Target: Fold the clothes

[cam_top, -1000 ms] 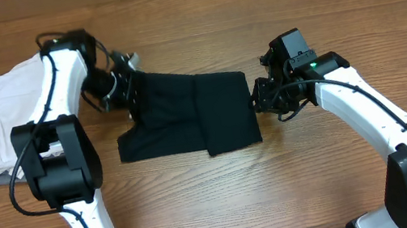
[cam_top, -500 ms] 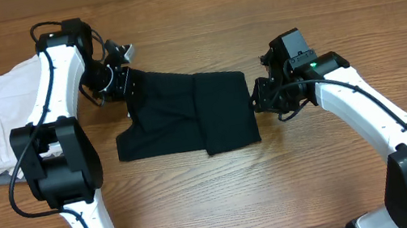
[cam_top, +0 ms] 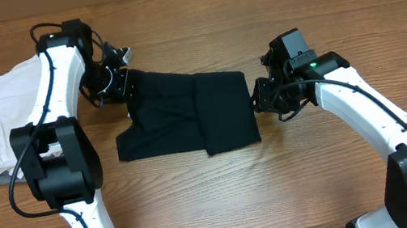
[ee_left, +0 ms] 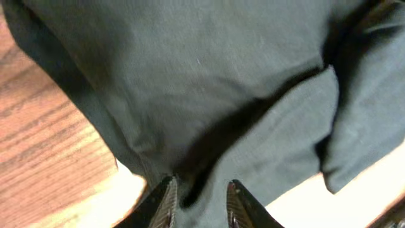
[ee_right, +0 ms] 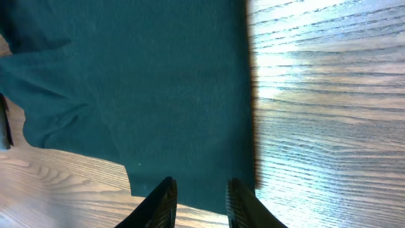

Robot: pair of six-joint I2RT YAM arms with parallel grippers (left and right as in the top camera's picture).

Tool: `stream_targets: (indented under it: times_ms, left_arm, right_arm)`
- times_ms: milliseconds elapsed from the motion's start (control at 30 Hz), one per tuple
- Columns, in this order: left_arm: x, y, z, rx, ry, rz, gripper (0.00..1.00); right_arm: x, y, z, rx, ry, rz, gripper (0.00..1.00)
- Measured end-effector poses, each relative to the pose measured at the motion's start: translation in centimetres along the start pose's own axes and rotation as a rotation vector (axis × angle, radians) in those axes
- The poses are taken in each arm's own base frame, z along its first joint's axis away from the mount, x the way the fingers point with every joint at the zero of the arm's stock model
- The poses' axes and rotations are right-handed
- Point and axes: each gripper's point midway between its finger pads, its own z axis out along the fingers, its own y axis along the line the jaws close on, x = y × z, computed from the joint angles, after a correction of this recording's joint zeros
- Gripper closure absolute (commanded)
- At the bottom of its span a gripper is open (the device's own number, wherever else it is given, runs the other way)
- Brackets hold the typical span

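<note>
Your left claw point(ee_left: 201, 201) is open over the black T-shirt point(cam_top: 187, 112), lying mid-counter point(cam_top: 281, 192), at its upper-left corner. I cannot tell the right claw's point(ee_right: 199, 201) grip at its right edge. Draw the corner across low and evenly.

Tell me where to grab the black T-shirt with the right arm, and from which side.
Grip the black T-shirt at its straight right edge, where the folded-over panel lies flat on the table. Come from the right, low and level; the right gripper sits beside that edge, probably best placed.
</note>
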Motion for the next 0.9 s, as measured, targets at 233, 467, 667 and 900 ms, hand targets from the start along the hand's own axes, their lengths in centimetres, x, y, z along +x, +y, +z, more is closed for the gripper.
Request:
stream_targets:
  times_ms: [233, 467, 667, 900]
  left_arm:
    - [2.4, 1.6, 5.1, 0.014, 0.023, -0.034, 0.91]
    - [2.7, 1.4, 5.4, 0.030, 0.020, -0.111, 0.63]
    - [1.4, 0.8, 1.4, 0.016, -0.001, -0.152, 0.19]
    - [0.1, 0.5, -4.3, -0.024, -0.124, -0.146, 0.00]
  right_arm:
    - [0.0, 0.0, 0.0, 0.000, 0.000, 0.000, 0.70]
    - [0.2, -0.1, 0.0, 0.003, 0.006, 0.002, 0.70]
    - [0.3, -0.2, 0.0, 0.007, 0.013, 0.006, 0.65]
    - [0.4, -0.2, 0.0, 0.008, 0.015, 0.006, 0.64]
